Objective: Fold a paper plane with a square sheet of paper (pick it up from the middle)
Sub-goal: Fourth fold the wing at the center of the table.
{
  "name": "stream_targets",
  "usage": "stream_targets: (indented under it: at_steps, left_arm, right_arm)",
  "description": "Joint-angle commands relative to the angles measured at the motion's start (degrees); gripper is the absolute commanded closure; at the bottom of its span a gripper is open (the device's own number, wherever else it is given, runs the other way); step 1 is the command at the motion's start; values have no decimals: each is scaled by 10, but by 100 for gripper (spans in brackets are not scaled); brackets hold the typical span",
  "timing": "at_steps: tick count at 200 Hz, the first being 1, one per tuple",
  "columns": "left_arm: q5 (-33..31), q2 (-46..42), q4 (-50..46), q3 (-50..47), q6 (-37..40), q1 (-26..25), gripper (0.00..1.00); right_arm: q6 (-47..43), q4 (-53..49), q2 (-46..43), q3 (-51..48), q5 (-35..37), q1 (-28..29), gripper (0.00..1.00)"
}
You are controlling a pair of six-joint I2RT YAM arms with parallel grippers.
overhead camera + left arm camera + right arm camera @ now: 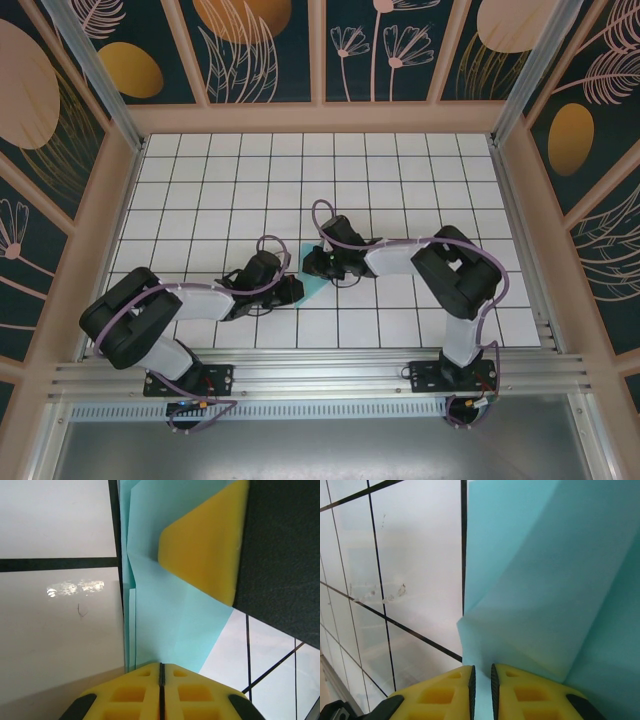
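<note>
Paper (313, 284) folded narrow, lying midway along the table (200, 180) toward its near edge, long axis roughly near-to-far — left gripper (161, 666) clamped shut on its left side, right gripper (481, 667) slightly open at the right, both equally close.

Right gripper (482, 680) at the bottom, two yellow ribbed pads (440, 695), jaws nearly together with a thin slit between them. Turquoise paper (545, 580) runs into that slit and rises up from it, not pinched yet. The paper is folded: several layers overlap, a diagonal crease edge climbs to the upper right, and a straight vertical edge stands on the left. Left of the paper is bare white tiled table (415, 570) with dark grid lines. One tile has faint smudge marks (385, 592).
</note>
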Motion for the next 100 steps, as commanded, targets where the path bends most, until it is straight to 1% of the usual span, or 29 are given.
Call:
stream_targets:
  at_steps: [1, 20, 60, 100]
  left_arm:
    - [-15, 29, -92, -13, 20, -1, 90]
    - [-16, 34, -96, -9, 23, -1, 95]
    - [-18, 36, -97, -8, 25, -1, 95]
    - [-19, 44, -102, -2, 31, 0, 95]
  right_arm:
    - [-2, -29, -57, -15, 45, -3, 80]
    - [-11, -11, -79, -29, 35, -8, 83]
    - [-13, 37, -54, -34, -30, 8, 89]
    - [-13, 35, -9, -24, -21, 14, 90]
